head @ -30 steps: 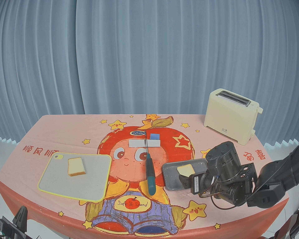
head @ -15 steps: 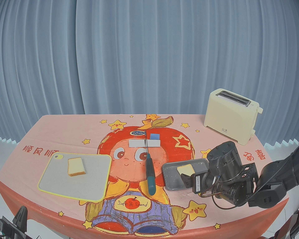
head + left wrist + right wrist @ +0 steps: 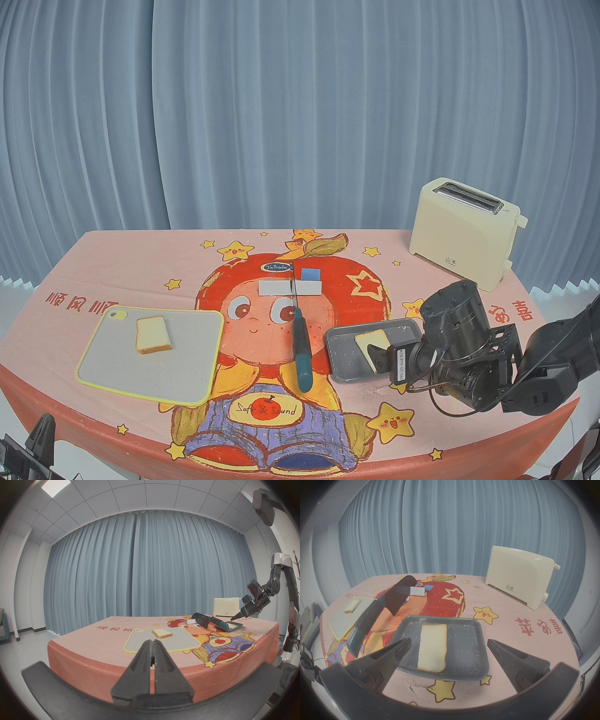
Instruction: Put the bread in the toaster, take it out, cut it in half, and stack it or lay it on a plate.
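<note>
A pale half slice of bread (image 3: 372,341) lies on the grey tray (image 3: 340,356) at the table's right. My right gripper (image 3: 378,356) sits low at the tray's near-right edge, open and empty; in the right wrist view its fingers (image 3: 390,656) flank the bread (image 3: 432,647) without touching it. A second half slice (image 3: 153,334) rests on the grey cutting board (image 3: 181,369) at the left. The teal-handled knife (image 3: 302,350) lies between board and tray. The cream toaster (image 3: 465,231) stands at the back right with empty slots. My left gripper (image 3: 153,642) is shut, off the table's left side.
A white block (image 3: 275,287) and a blue block (image 3: 310,274) sit under the knife's tip at the table's middle. The tray (image 3: 468,670) lies right of the table's middle, well in from the front and right edges. A blue curtain hangs behind the table.
My right gripper has drawn back a little to the right, away from the bread on the tray. The bread, knife and board have not moved.
</note>
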### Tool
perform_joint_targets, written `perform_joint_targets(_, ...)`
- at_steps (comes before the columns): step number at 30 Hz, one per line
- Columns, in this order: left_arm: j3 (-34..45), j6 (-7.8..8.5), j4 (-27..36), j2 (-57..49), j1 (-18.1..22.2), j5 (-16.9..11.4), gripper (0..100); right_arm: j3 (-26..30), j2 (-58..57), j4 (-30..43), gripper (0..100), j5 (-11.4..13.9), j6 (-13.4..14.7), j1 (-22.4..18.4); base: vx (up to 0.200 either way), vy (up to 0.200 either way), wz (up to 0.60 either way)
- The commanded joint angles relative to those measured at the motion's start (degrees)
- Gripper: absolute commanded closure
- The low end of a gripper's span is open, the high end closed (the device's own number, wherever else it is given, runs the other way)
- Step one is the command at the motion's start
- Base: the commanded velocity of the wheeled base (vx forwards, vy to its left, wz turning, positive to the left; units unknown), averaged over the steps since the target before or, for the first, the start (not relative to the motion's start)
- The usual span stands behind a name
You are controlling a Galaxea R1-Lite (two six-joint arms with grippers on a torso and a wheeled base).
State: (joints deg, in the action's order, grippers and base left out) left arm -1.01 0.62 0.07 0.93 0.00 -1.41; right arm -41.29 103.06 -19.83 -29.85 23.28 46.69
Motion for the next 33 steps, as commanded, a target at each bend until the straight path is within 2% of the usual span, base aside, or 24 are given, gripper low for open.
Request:
perform_joint_targets(1, 0.9, -0.01, 0.0, -0.5, 0.0, 0.0, 100, 0.1, -3.2, 0.0, 0, 0.1, -0.2, -0.4, 0.0, 0.0, 0.0)
perform_joint_targets(9, 0.9, -0.01, 0.0, -0.5, 0.0, 0.0, 100, 0.9, -6.3, 0.1, 0, -0.3, -0.6, -0.8, 0.0, 0.0, 0.0)
perform_joint_targets(26, 1.0, -0.01, -0.1, -0.5, 0.0, 0.0, 100, 2.5, -13.1, 0.1, 0, -0.1, -4.4, -2.8, 0.0, 0.0, 0.0)
perform_joint_targets(33, 1.0, -0.01, -0.2, -0.5, 0.0, 0.0, 100, 2.5, -14.4, 0.1, 0, -0.1, -4.6, -2.9, 0.0, 0.0, 0.0)
